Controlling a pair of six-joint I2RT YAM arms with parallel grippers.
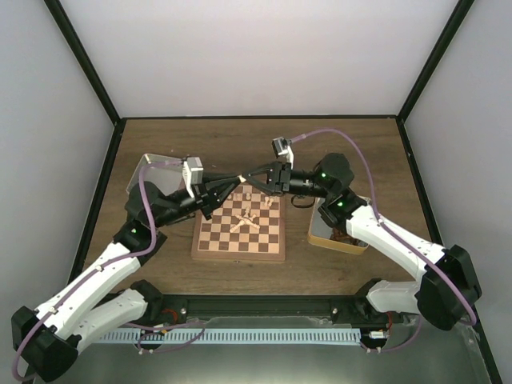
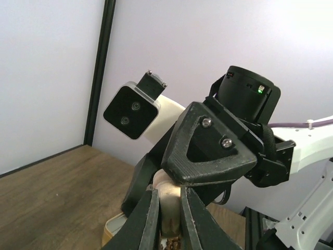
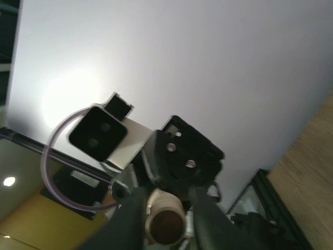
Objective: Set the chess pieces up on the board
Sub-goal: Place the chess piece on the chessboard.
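Likely step: passing chess piece (image 2: 169, 207) between arms, frame centre, above board (image 1: 238, 257) upper edge. Clamped in left gripper (image 2: 169, 194); right gripper (image 3: 166, 200) grip indeterminate. Next: free one side, set upright on square.

A robotics lab test cell: plain white panel walls (image 1: 256, 56) in a black metal frame (image 1: 84, 60) enclose a wooden bench (image 1: 256, 136), with two white-and-black robot arms (image 1: 96, 280) bolted along its near edge.

Bright, even light (soft close-up blur)
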